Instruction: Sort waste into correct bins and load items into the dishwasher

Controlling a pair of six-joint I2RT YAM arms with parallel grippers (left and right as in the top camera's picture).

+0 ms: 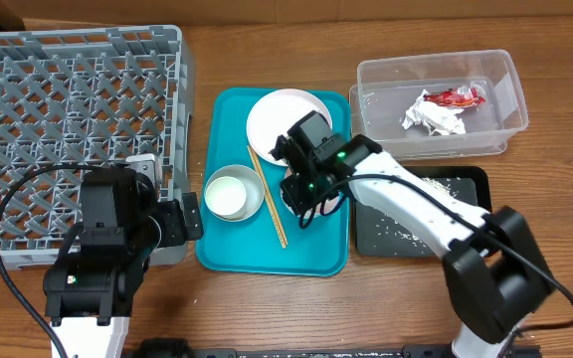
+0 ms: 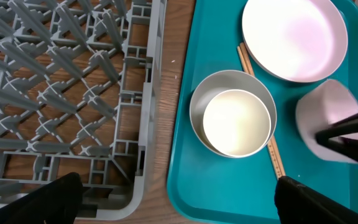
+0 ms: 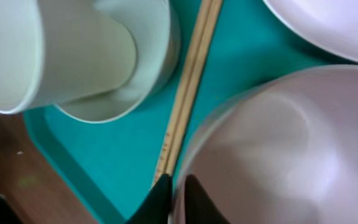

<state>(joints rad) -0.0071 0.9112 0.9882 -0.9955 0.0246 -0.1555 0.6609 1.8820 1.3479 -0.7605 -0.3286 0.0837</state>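
Note:
My right gripper (image 1: 306, 194) is shut on the rim of a pink bowl (image 3: 278, 149), its fingertips (image 3: 178, 199) pinching the edge. The bowl is on the teal tray (image 1: 227, 254), beside the chopsticks (image 1: 270, 204). A white plate (image 1: 288, 124) lies at the tray's far end. A grey bowl with a white cup inside (image 1: 233, 191) stands at the tray's left. My left gripper (image 2: 179, 208) is open and empty, over the gap between the grey dish rack (image 1: 68, 119) and the tray. A red wrapper (image 1: 458, 97) and crumpled white paper (image 1: 431, 117) lie in the clear tub (image 1: 436, 139). Rice grains (image 1: 436, 185) lie on the black tray (image 1: 471, 189). The brown scrap is not in view.
The rack fills the left of the table and holds nothing. In the left wrist view its corner (image 2: 135, 186) is close to the tray's edge (image 2: 185, 186). The right arm lies across the black tray.

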